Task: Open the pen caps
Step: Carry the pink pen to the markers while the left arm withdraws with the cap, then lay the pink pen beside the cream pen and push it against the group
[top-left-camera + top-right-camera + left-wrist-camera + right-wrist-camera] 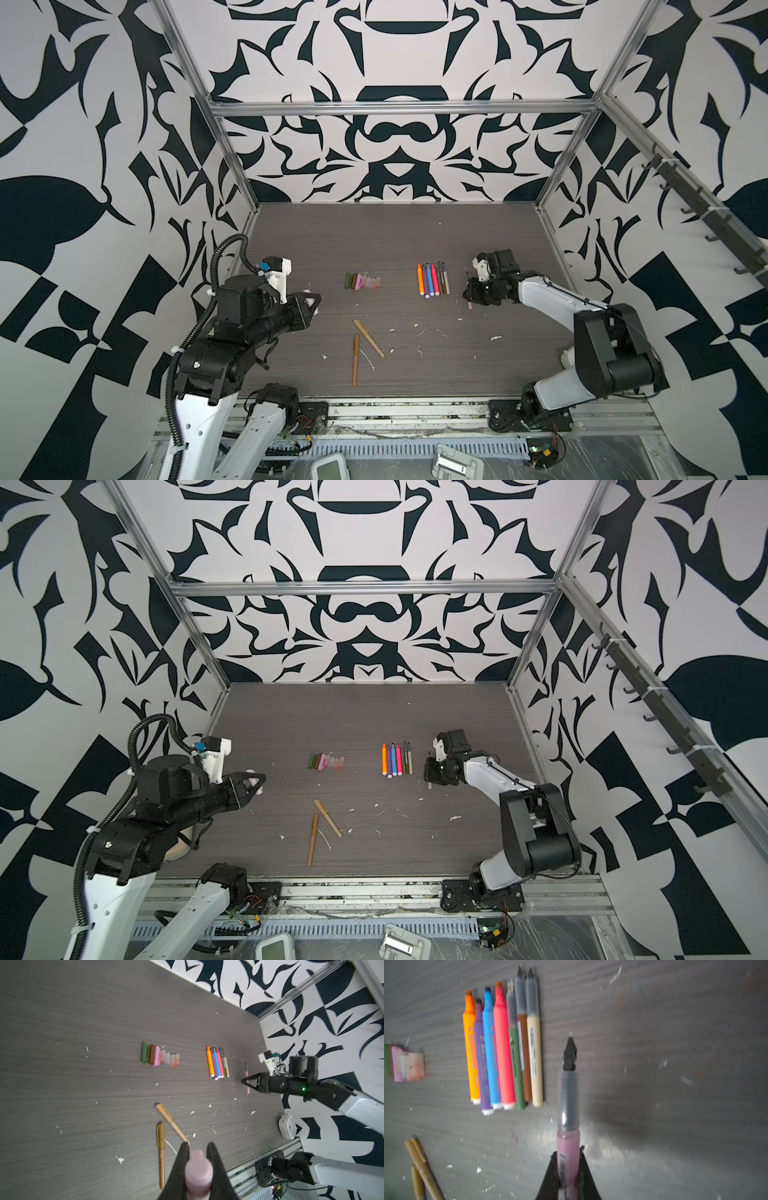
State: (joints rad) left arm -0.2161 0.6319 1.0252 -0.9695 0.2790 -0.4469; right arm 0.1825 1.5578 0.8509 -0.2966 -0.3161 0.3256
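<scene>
In both top views the left hand (311, 303) hangs near the left edge of the surface (415, 232), closed on a pale pink cap (309, 296). The right hand (470, 293), near the right edge, is clamped on a pink pen (469, 306). Between them lie a row of caps (362, 281), left of the middle, and a row of uncapped pens (432, 279), right of it. Two tan pens (368, 337) with their caps on lie close together toward the front edge.

The left wrist view shows the pale pink cap (198, 1169) squeezed between the dark fingers, its end poking past them. The round cap is held by pinch alone, so it could squirt out if the arm jerks. Set down carelessly, it could also knock the row of caps (160, 1056) and set them rolling.

The right wrist view shows the pink pen (568, 1142) gripped low on its barrel, most of its length and the bare black tip sticking out ahead of the right hand (568, 1150). With that much overhang the pen may pivot in the grip. If lowered nose first, the tip may smear the surface. Laid too tight to the row of uncapped pens (502, 1047), it could shove its neighbours askew.

The two tan pens (423, 1167) remain to be opened, and lifting one may drag the other.
</scene>
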